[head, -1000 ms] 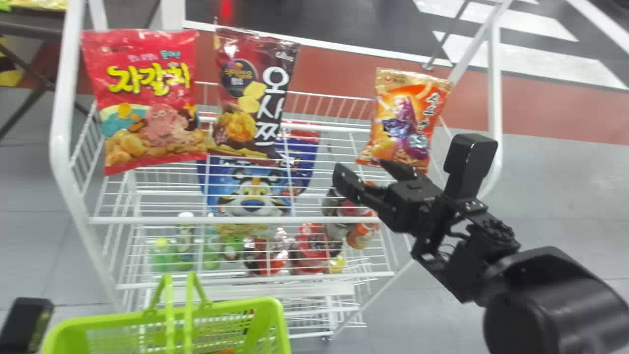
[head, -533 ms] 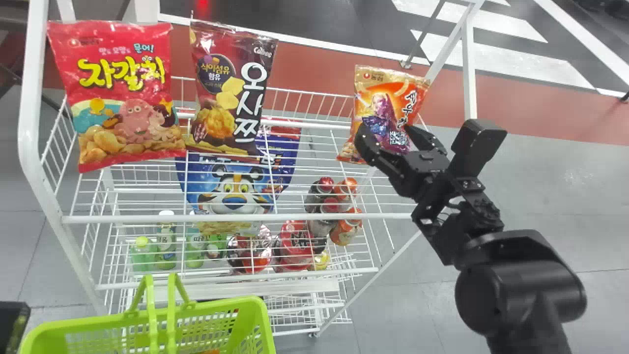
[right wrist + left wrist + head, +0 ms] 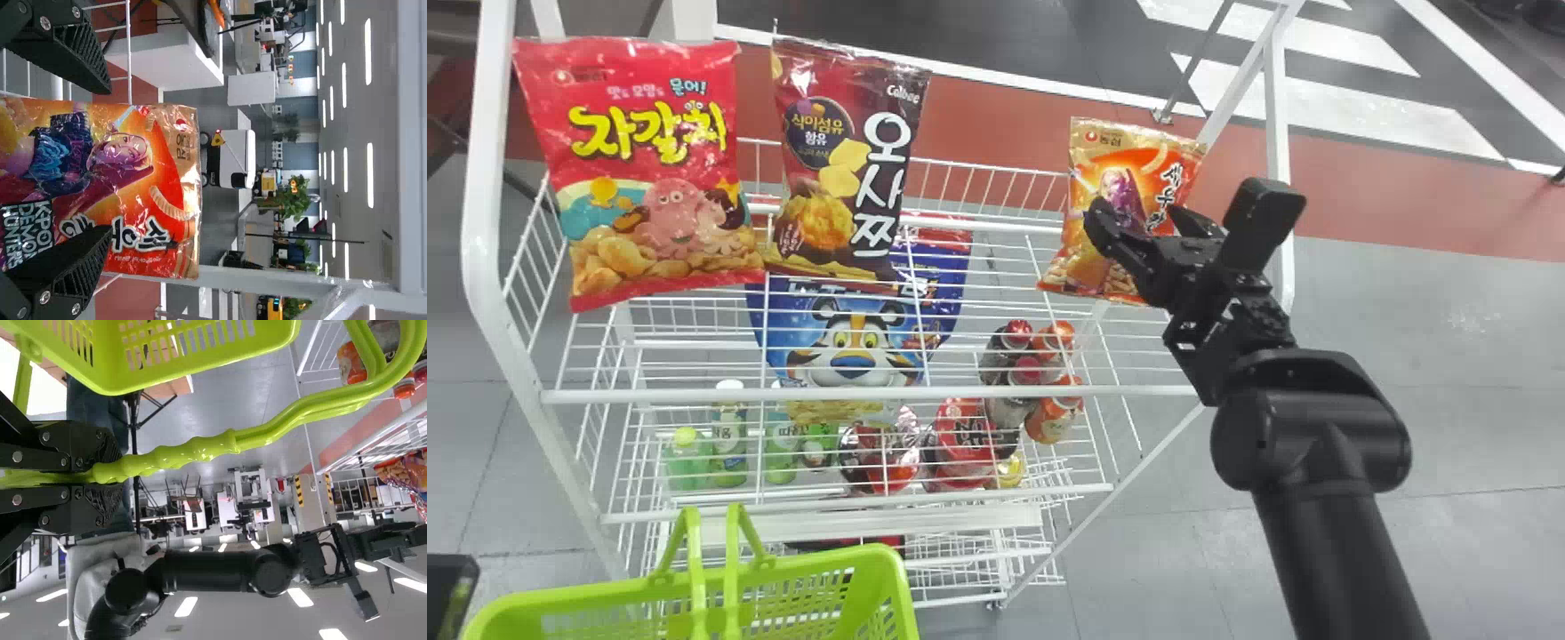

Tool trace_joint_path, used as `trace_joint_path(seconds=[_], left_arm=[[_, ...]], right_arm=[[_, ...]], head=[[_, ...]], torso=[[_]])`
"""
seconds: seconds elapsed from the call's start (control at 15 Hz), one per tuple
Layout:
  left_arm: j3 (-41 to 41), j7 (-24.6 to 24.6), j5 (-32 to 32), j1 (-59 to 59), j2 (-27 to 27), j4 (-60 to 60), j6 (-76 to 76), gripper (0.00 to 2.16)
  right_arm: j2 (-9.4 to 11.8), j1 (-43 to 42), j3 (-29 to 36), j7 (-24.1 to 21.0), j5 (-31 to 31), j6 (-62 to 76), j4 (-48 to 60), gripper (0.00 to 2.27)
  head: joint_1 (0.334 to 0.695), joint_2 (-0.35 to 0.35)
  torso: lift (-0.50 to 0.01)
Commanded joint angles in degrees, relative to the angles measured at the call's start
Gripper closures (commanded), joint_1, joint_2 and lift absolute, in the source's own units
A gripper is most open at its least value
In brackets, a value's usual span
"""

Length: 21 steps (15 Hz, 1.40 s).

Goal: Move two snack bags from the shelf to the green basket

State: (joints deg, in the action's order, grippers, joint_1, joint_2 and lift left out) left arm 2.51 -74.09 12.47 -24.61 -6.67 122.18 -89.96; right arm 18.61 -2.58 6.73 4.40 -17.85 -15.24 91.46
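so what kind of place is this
Perhaps a robot test space mocked up as a shop: snack bags on a wire rack, a green shopping basket, and ceiling strip lights.

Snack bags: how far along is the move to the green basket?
Looks done: left hand grips the green basket by its handle. Under way: right hand, open, straddles the orange bag on the shelf, not clamped yet. Left: close, carry and drop that one, then probably the dark bag or red bag. Can't confirm any bag inside the basket.
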Motion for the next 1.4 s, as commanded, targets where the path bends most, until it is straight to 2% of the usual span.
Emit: trace_joint_path(seconds=[0.0,0.2,0.33,0.6,0.67,0.73,0.8,0.87,0.93,1.0,1.33], left_arm=[[-0.32,-0.17,0.18,1.23,-0.01,-1.16,-0.07,1.98],[-0.14,-0.35,0.09,1.23,-0.10,-1.42,-0.07,1.98],[-0.05,-0.35,0.01,1.31,-0.18,-1.42,-0.07,1.98],[-0.23,-0.26,0.09,2.02,-0.27,-2.48,-0.07,1.98],[-0.23,-0.26,0.09,2.19,-0.27,-2.74,-0.07,1.98],[-0.23,-0.35,0.09,2.28,-0.27,-2.74,-0.07,1.98],[-0.14,-0.35,0.09,2.28,-0.27,-2.83,-0.07,1.98],[-0.14,-0.35,0.09,2.28,-0.27,-2.83,-0.07,1.98],[-0.14,-0.35,0.01,2.28,-0.18,-2.83,-0.07,1.98],[-0.05,-0.26,0.01,2.28,-0.18,-2.83,-0.07,1.98],[0.04,0.00,0.01,2.19,-0.10,-2.48,-0.07,1.98]], right_arm=[[-0.51,-1.20,-0.31,-0.18,1.68,0.87,-2.95,0.09],[-1.12,-2.69,-1.63,-2.99,3.79,1.04,-4.45,0.11],[-1.03,-4.71,-1.63,-2.73,3.79,1.22,-7.00,0.14],[-1.03,-8.49,-1.19,-0.71,4.14,-0.01,-12.97,0.43],[-1.12,-9.02,-1.02,0.26,3.88,-1.42,-13.85,0.73],[-1.21,-8.93,-0.93,0.70,3.44,-2.65,-13.85,1.36],[-1.65,-8.49,-0.75,0.61,3.18,-3.00,-13.50,1.84],[-1.65,-7.79,-0.67,0.61,3.18,-3.70,-12.36,2.07],[-1.74,-7.00,-0.67,0.61,3.09,-4.23,-11.22,2.08],[-1.74,-6.12,-0.75,0.61,2.91,-4.23,-9.55,2.23],[-1.82,-2.60,0.65,-0.01,0.45,-6.34,-2.60,2.24]], head=[[0.695,-0.350],[0.695,-0.350],[0.695,-0.350],[0.695,-0.350],[0.695,-0.350],[0.695,-0.350],[0.695,-0.350],[0.695,-0.350],[0.695,-0.350],[0.695,-0.350],[0.695,-0.350]], torso=[[-0.018],[-0.018],[-0.018],[-0.018],[-0.018],[-0.018],[-0.018],[-0.018],[-0.018],[-0.018],[-0.018]])
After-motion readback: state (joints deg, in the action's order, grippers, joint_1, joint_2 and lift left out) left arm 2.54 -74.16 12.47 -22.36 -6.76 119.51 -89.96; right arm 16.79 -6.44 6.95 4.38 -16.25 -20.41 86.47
